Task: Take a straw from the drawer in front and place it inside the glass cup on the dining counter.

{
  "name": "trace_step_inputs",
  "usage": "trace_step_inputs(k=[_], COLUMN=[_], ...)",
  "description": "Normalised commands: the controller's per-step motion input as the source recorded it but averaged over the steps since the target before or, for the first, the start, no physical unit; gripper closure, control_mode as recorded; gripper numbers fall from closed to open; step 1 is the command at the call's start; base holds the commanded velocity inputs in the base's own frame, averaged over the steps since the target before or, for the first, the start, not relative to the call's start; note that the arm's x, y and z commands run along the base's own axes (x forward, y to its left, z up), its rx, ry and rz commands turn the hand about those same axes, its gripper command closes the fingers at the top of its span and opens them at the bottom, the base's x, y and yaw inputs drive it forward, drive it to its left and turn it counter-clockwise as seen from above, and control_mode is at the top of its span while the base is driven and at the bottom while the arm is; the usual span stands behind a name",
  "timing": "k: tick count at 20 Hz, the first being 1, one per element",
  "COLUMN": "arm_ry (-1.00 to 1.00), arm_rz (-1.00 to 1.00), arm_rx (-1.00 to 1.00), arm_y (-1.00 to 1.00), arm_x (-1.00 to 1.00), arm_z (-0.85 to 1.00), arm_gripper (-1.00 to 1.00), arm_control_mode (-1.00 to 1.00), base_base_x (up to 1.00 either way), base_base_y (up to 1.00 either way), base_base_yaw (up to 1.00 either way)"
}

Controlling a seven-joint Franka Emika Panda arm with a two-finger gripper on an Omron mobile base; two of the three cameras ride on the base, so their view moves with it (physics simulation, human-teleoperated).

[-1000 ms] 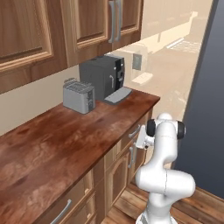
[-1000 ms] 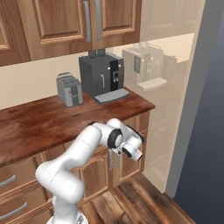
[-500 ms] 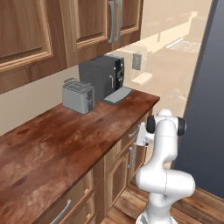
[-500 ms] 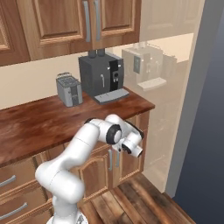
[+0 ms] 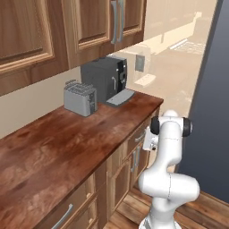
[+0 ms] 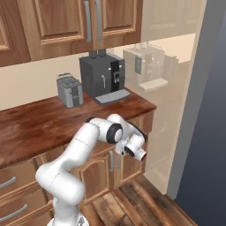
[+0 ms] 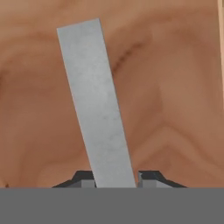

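Fingers (image 7: 114,178) pinch the grey drawer handle (image 7: 95,105), seen close against the wood drawer front (image 7: 175,100).

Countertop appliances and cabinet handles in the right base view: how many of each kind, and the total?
Silver boxy toaster: 1
Dark grey coffee machine: 1
Upper cabinet bar handles: 2
Lower cabinet and drawer bar handles: 4, the drawer handle in the gripper hidden here
Total: 8

White robot arm rising from its base, elbow bent, forearm reaching forward and level. The hand (image 7: 114,179) points straight ahead, its two dark fingertips (image 7: 85,178) drawn close together, gripping a grey bar.
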Motion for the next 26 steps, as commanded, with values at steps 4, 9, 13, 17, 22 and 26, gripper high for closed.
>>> trace_step_inputs(k=[4,9,13,17,22,26], arm_ry=[-0.03,-0.04,-0.01,-0.01,-0.03,-0.01], arm_rz=[0.08,0.12,0.13,0.12,0.12,0.13], arm_rx=[0.01,0.04,0.08,0.05,0.05,0.08], arm_y=[-1.0,-1.0,-1.0,-1.0,-1.0,-1.0], arm_x=[-0.46,-0.54,-0.52,-0.56,-0.63,-0.51], arm_z=[0.0,0.0,0.0,0.0,0.0,0.0], arm_gripper=[1.0,1.0,1.0,1.0,1.0,1.0], arm_control_mode=[-1.0,-1.0,-1.0,-1.0,-1.0,-1.0], base_base_x=[0.0,0.0,0.0,0.0,0.0,0.0], base_base_y=[0.0,0.0,0.0,0.0,0.0,0.0], base_base_yaw=[0.0,0.0,0.0,0.0,0.0,0.0])
